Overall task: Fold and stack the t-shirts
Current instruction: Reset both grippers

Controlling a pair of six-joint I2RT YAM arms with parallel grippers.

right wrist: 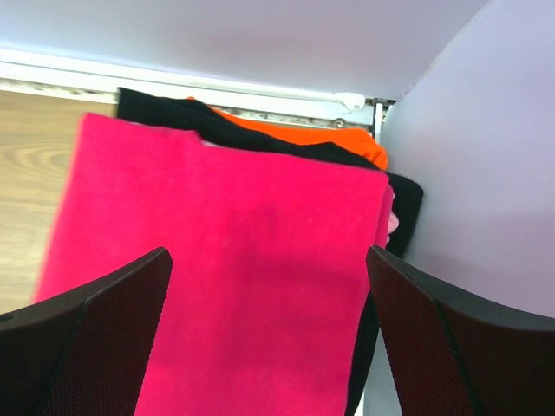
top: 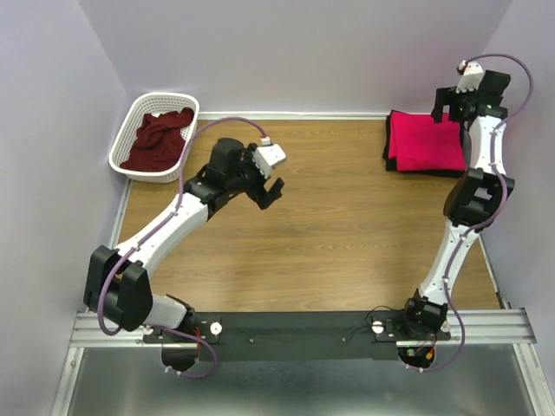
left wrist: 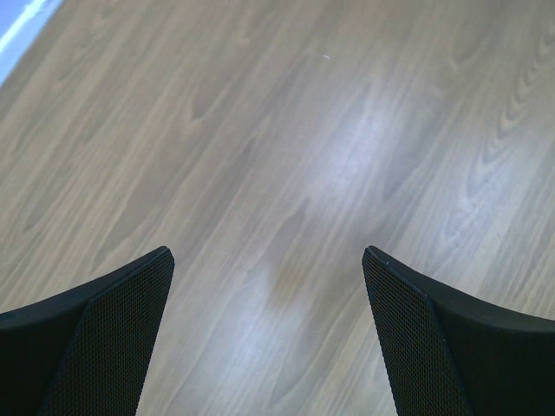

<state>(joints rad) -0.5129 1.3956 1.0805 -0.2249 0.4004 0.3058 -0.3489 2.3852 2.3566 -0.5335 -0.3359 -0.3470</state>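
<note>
A folded crimson-red t-shirt [top: 425, 143] lies on top of a stack at the table's far right, over a black t-shirt [top: 389, 149]. In the right wrist view the red t-shirt [right wrist: 234, 277] fills the middle, with the black t-shirt [right wrist: 173, 117] and an orange cloth [right wrist: 321, 139] showing behind it and a bit of pink [right wrist: 393, 224] at its right edge. My right gripper [top: 448, 106] is open and empty above the stack [right wrist: 269, 269]. A crumpled dark maroon t-shirt [top: 159, 139] lies in the white basket [top: 130, 121]. My left gripper [top: 270, 192] is open and empty over bare wood [left wrist: 269, 260].
The white lattice basket stands at the far left corner against the lilac walls. The stack lies close to the right wall [right wrist: 486, 173] and the back rail [right wrist: 173, 82]. A metal rail [top: 303, 325] with the arm bases runs along the near edge.
</note>
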